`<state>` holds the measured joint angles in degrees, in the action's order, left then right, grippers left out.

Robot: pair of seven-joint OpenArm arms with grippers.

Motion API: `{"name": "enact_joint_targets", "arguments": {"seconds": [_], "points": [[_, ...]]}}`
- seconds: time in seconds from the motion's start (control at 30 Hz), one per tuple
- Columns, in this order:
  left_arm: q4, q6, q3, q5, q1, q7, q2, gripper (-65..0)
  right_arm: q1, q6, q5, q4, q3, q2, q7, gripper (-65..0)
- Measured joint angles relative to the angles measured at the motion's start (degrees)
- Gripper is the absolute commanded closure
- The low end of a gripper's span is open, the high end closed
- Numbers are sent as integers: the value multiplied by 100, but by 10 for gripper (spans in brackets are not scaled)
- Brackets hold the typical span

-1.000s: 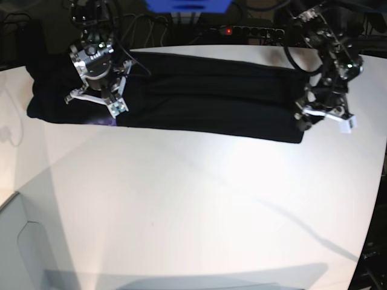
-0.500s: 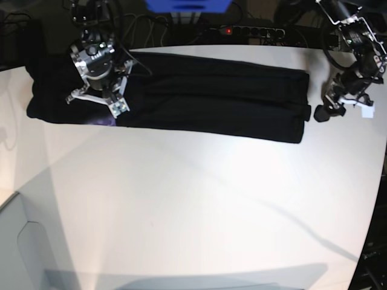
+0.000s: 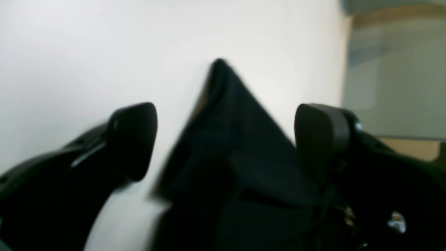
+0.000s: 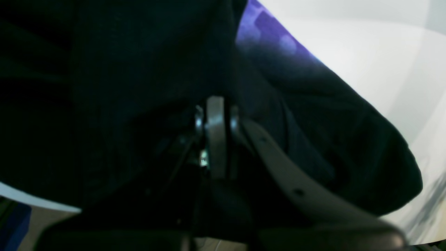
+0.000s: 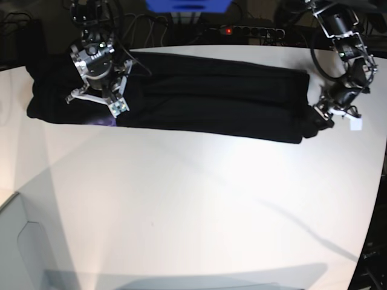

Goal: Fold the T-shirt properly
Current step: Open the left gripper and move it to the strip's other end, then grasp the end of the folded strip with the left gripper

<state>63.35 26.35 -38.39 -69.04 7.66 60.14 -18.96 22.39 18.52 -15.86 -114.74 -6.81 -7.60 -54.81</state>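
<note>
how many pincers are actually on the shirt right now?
0. The right pincer is shut above the plain black cloth T-shirt at its far-left end. The left pincer, at the right end, is open; a shirt corner lies between its jaws, ungripped.

1. You see the T-shirt (image 4: 115, 69), black, filling most of the frame.
2. The right gripper (image 4: 216, 115) is closed, hovering above it.
3. White table (image 4: 366, 52) shows at upper right.
</note>
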Motion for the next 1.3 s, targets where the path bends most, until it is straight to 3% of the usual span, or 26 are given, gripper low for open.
{"name": "enact_joint_targets", "arguments": {"seconds": [0.23,0.63,1.03,1.3], "points": [[2,114,686,-190,13,-111,-4,-618,0,0,0,0,0,0,0,0],[125,378,688,-190,553,-332,-42,-617,0,0,0,-2,0,0,-17,0],[730,378,686,74,1047,-424,-28,-617,2,0,0,0,0,0,-46,0],[732,376,511,59,1172,-192,-247,-617,2,0,0,-2,-2,0,-42,0]]}}
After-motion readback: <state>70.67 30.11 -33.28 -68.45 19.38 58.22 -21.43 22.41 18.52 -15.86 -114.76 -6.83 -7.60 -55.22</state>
